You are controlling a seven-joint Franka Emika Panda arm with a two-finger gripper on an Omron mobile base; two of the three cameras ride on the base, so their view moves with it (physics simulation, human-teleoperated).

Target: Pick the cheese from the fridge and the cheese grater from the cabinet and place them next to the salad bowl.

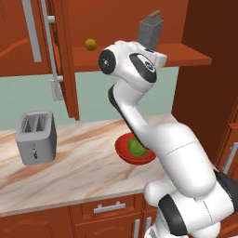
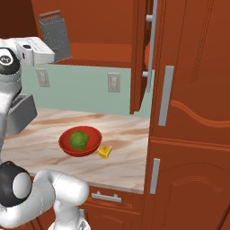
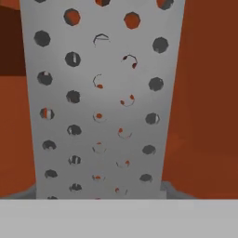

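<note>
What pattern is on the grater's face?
Grey metal dotted with rows of round holes; the cheese grater shows best in the hand view.

Perforated face of cheese grater (image 3: 100,102) close up, reddish-brown cabinet (image 3: 207,93) interior behind.

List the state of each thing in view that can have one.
cabinet: door open.
cheese grater: upright on the cabinet shelf, close before the hand.
cheese: on the counter beside the salad bowl.
salad bowl: on the counter, holding a green leafy ball.
toaster: slots empty.
</note>
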